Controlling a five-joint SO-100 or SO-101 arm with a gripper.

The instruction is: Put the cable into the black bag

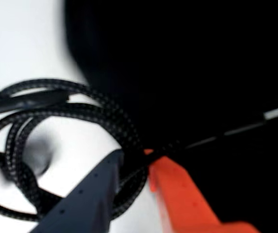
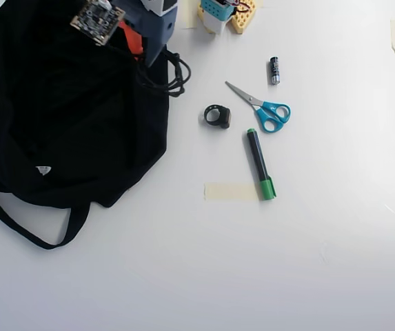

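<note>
The end effector (image 1: 135, 158) pinches the cable (image 1: 71, 116) at the black bag (image 2: 66, 117) edge, white table (image 2: 252, 262) open rightward.

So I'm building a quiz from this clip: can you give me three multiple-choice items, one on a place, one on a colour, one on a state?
1. Where is the cable?
A. at the black bag's right edge, overhead view
B. beside the scissors
C. on the tape strip

2. Scissors' handle colour?
A. red
B. blue
C. yellow

3. The gripper is:
A. far from everything
B. closed around the cable
C. holding the marker

A: the coil is held above the bag's edge. B: the handles are blue. B: the wrist view shows both fingers around the coil.
</note>
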